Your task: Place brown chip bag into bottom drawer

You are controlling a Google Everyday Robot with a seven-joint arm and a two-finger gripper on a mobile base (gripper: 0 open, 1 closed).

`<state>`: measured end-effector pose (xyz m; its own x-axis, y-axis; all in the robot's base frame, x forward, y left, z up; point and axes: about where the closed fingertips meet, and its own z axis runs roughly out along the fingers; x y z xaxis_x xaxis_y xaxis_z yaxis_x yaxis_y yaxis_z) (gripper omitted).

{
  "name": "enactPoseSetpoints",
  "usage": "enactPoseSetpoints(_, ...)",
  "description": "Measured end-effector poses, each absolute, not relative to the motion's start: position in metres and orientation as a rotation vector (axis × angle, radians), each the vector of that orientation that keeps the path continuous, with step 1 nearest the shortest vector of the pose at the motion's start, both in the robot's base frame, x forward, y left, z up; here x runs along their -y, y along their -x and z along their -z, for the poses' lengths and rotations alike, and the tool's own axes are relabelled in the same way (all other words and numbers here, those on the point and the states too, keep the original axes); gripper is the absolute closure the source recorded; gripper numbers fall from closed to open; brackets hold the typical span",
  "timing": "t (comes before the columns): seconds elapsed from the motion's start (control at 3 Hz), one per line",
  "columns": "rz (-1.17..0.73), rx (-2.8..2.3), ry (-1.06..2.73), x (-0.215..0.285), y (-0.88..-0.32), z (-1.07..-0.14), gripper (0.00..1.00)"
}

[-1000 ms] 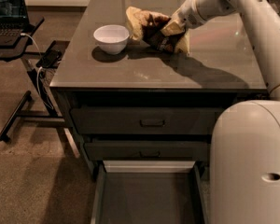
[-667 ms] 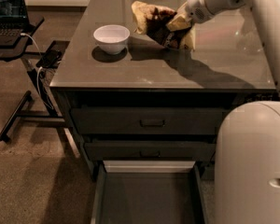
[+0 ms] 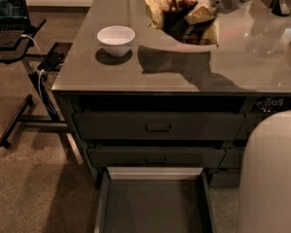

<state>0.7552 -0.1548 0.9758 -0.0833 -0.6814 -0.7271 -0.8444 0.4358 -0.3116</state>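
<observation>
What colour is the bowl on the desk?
The bowl is white, camera view. The tool holds the chip bag above the desk, to the bowl's right.

Pale letters "TOS" on a dark surface (image 3: 270,102) under the tabletop (image 3: 111,76) edge at 3 o'clock, print on the brown chip bag (image 3: 167,11) unreadable, pincer (image 3: 201,13) clamped on it at 1 o'clock

A glossy grey bench (image 3: 184,76) carries a round white bowl (image 3: 116,39) at its left. Over its far side the gripper (image 3: 205,8) clamps the brown chip bag (image 3: 169,14).

Above table (image 3: 111,76), jaws on brown chip bag (image 3: 180,18), right of bowl (image 3: 116,39); bottom drawer (image 3: 155,210) below
</observation>
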Motion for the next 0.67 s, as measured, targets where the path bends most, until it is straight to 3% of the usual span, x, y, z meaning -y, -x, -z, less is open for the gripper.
enactPoseSetpoints(0.67,-0.229,-1.813,1.335,0.185,-0.683,-1.017,1.0)
